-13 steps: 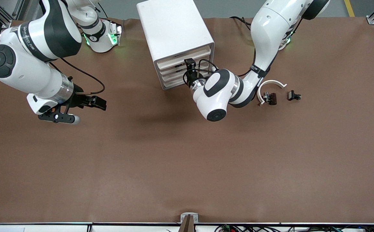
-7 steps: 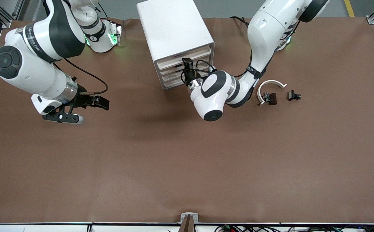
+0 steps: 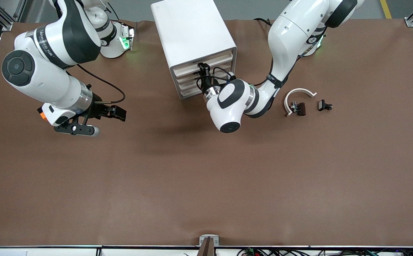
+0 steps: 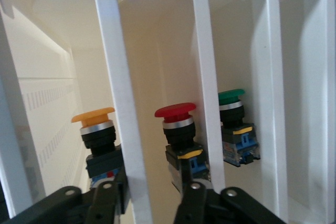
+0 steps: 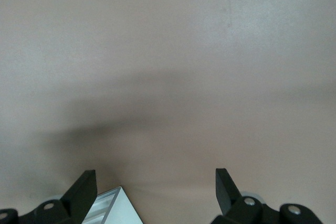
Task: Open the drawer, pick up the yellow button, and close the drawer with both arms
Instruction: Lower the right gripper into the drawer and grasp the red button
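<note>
The white cabinet [image 3: 192, 32] stands at the table's back middle with its four drawers [image 3: 188, 76] pushed in. My left gripper [image 3: 201, 70] is at the upper drawer fronts. In the left wrist view it [image 4: 150, 195] is open, and its fingers [image 4: 107, 200] straddle one white drawer front [image 4: 123, 103]. The button [image 4: 94, 116], with an orange-yellow cap and a dark body, stands inside beside that front. My right gripper [image 3: 118, 113] is open and empty over bare table toward the right arm's end. It also shows in the right wrist view [image 5: 155, 182].
A red-capped button [image 4: 175, 113] and a green-capped button [image 4: 231, 97] stand in the neighbouring drawers. A white curved strip [image 3: 300, 92] and small black clips [image 3: 297, 107] [image 3: 324, 105] lie toward the left arm's end, beside the left arm's elbow.
My left arm has pushed in toward the cabinet, and its gripper is now closer to the drawer fronts. My right arm has drifted a little toward the table's middle.
</note>
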`<state>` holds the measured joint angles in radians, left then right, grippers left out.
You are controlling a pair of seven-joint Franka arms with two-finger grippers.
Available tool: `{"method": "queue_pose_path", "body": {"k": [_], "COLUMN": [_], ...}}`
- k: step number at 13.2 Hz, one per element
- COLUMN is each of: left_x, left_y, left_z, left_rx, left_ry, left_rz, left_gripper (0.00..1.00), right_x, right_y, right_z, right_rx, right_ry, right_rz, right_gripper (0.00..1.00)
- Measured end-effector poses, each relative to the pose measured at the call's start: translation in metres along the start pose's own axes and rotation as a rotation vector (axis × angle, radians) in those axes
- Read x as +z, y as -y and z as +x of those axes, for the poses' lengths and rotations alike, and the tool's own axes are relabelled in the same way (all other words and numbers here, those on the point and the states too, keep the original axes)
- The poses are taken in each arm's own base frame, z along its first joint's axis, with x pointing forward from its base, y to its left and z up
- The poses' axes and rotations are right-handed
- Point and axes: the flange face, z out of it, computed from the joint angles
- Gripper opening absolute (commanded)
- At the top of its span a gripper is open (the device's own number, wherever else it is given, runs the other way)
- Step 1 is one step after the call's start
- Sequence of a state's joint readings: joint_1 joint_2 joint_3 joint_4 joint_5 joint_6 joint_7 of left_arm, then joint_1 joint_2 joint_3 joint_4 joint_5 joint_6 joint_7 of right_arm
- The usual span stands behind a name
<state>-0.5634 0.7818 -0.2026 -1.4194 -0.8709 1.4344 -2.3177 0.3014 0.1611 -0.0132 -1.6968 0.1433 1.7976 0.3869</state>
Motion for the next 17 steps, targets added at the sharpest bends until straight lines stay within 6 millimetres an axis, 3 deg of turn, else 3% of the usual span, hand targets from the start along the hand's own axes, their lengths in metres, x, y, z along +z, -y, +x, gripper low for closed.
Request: {"method": "queue_pose_path", "body": {"k": [3, 6, 9, 13, 17], "left_x": [0.001, 0.0, -0.005, -0.046, -0.071], "left_y": [0.002, 0.005, 0.007, 0.002, -0.001], "left_z": [-0.001, -0.003, -0.004, 0.007, 0.013], "left_rx": [0.003, 0.002, -0.025, -0.038, -0.043], "left_ry": [-0.001, -0.001, 0.004, 0.051, 0.085], "left_rz": [0.007, 0.013, 0.008, -0.041, -0.081], "left_gripper": [0.16, 0.09, 0.1, 0.12, 0.18], "right_x": [0.001, 0.002, -0.009, -0.026, -0.026], "right_y": [0.012, 0.034, 0.052, 0.094, 0.12], "right_z": [-0.005, -0.016, -0.023, -0.044, -0.062], "right_rx": [0.043, 0.106, 0.178, 0.366, 0.514], "right_ry": [-0.001, -0.006, -0.025, -0.052, -0.049], "right_rz": [-0.001, -0.001, 0.011, 0.04, 0.047], "right_gripper": [1.0, 1.0, 1.0, 1.0, 1.0]}}
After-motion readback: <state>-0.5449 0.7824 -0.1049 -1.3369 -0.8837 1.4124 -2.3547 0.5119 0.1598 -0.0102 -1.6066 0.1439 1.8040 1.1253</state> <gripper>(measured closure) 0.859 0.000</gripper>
